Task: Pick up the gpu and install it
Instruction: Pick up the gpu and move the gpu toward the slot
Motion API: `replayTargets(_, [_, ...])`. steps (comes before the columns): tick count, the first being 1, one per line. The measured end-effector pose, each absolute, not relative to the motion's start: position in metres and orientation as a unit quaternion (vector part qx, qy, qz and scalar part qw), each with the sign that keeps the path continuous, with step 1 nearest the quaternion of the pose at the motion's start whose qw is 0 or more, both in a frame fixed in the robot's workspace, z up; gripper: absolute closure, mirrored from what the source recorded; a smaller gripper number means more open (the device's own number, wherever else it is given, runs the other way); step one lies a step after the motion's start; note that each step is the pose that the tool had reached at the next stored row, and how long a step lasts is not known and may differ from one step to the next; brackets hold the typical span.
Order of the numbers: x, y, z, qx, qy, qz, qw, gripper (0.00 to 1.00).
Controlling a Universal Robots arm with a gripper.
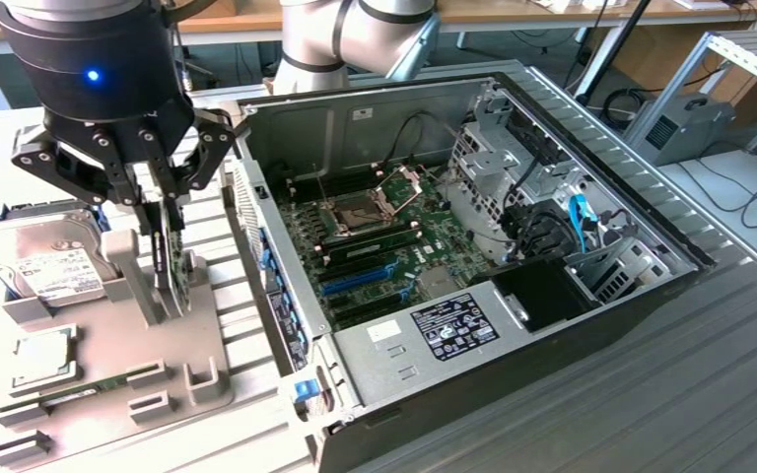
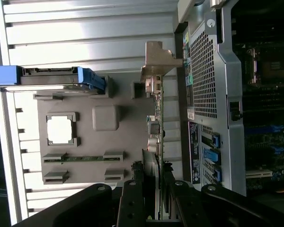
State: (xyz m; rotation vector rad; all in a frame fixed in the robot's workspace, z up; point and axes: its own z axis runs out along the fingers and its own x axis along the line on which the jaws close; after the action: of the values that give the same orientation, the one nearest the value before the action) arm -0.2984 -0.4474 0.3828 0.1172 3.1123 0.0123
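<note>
Obscured: gpu (image 1: 174,281) seen edge-on, upper part masked by fingers, lower edge sunk in grey holder (image 1: 208,340) | Gripper (image 1: 165,246): fingers partly apart, straddling gpu, actual clamping cannot be told | Location: upright in holder beside open computer case (image 1: 550,325).

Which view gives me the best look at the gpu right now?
The wrist view: it looks along the gpu edge-on, from its silver bracket down to the gripper. The exterior view shows the gpu standing upright in the grey tray, partly hidden by the gripper.
</note>
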Motion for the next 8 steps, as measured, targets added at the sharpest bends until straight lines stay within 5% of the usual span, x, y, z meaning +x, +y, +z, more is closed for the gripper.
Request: replayTargets(8, [-0.2983, -0.4474, 0.3874, 0.038, 0.999, 0.003, 0.014, 0.74])
